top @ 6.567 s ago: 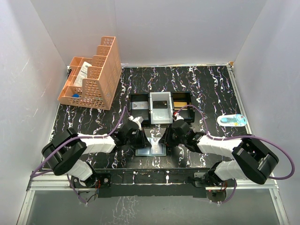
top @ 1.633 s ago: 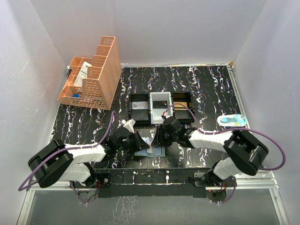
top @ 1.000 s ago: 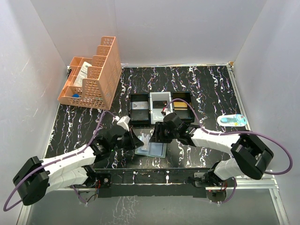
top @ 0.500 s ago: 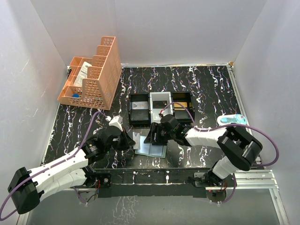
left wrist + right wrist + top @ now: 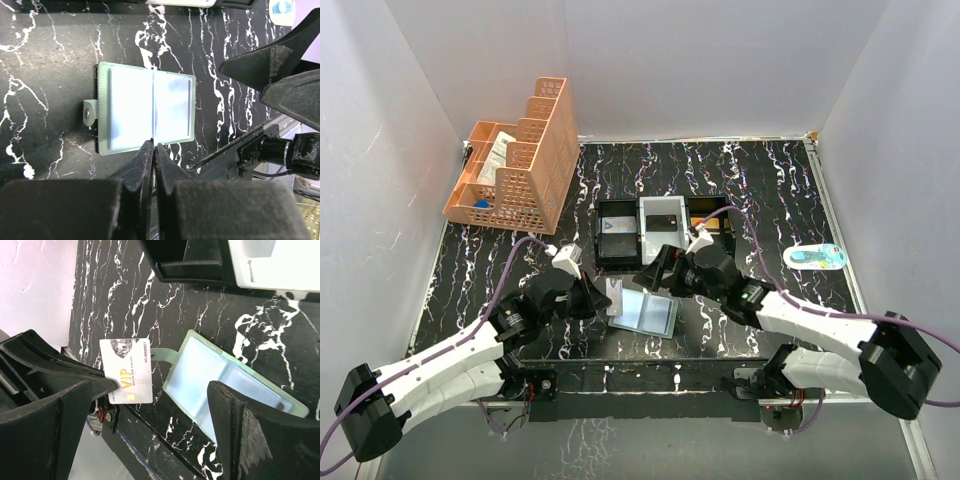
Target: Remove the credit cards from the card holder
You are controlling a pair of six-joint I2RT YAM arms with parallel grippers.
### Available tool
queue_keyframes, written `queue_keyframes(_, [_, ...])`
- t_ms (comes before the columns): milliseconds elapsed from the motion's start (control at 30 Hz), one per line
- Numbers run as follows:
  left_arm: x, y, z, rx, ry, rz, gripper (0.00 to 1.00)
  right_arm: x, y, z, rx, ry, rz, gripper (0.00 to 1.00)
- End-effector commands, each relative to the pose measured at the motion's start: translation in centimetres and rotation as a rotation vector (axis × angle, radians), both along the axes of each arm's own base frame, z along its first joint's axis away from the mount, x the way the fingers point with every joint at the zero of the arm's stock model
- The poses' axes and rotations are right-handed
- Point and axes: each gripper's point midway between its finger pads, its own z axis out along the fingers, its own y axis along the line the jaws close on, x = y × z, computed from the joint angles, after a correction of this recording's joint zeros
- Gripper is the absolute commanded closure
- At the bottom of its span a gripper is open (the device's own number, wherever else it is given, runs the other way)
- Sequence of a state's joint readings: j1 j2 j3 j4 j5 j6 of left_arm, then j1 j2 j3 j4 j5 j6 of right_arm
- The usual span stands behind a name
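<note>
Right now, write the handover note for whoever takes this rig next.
Left claw: shut on a white VIP card, held just left of the card holder.
Right claw: open and empty, above the holder.
Card holder: lying open and flat on the table, pale panels up, neither claw touching it.
Done: one card is out of the holder.
Left: set that card down, then check the sleeves. The pictures do not show whether more cards are inside.

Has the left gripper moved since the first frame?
Yes. The left gripper has shifted slightly left in front of the tray and risen higher above the table.
</note>
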State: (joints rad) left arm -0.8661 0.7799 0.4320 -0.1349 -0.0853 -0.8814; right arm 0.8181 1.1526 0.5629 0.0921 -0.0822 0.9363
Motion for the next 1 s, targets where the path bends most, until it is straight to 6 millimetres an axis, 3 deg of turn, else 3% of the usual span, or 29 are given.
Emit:
queue_keyframes(0, [0.2,-1.0,2.1,-0.062,-0.042,-0.04,1.0,0.7,-1.5,2.4,0.075,-0.133,-0.07,0.02])
queue_keyframes(133, [0.9,-0.6,3.4,-0.12,-0.019,-0.035,1.0,-0.4,-1.9,3.8,0.177,-0.189,-0.046,0.02])
queue_keyframes(300, [1.6,-0.6,5.3,-0.282,0.007,-0.09,1.0,-1.3,-0.8,4.9,0.224,-0.187,0.03,0.02])
queue_keyframes(467, [0.0,-2.4,7.8,-0.471,-0.031,-0.251,1.0,-3.0,0.8,6.8,0.325,-0.201,0.16,0.07])
queue_keyframes(967, [-2.1,-3.3,9.9,-0.639,-0.061,-0.385,1.0,-4.6,3.2,8.4,0.446,-0.167,0.319,0.54])
